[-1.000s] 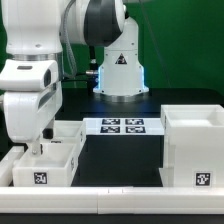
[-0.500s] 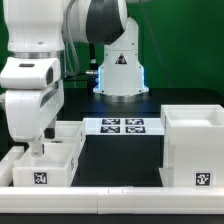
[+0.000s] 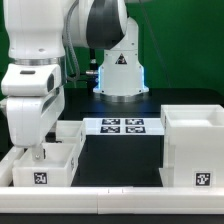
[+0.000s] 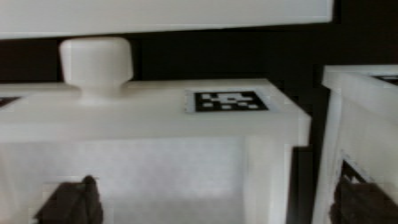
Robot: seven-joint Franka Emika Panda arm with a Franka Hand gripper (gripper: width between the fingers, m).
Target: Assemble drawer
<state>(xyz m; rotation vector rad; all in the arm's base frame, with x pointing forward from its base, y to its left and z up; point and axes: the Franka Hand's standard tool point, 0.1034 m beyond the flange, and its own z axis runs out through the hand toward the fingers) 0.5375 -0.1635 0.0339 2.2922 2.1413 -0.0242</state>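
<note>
Small tray (image 3: 60, 165) with knob (image 4: 96, 62) on worktop (image 3: 120, 160), exterior view's left. Second tray (image 4: 365, 110) just beside it. Tall housing (image 3: 195, 148) well apart at exterior view's right, marker board (image 3: 122, 126) between. Pincer (image 4: 215, 198) low at small tray, jaws spread wide, gripping nothing. One finger (image 4: 75, 200) over tray interior, other seemingly beyond side wall. Risk: off-centre closing pinches thin wall, tilts tray or shoves it into neighbour.

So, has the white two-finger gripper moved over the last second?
Yes. The gripper has shifted slightly at the same height over the small open-topped white plastic tray, judged against the flat white marker board, which stays put.
</note>
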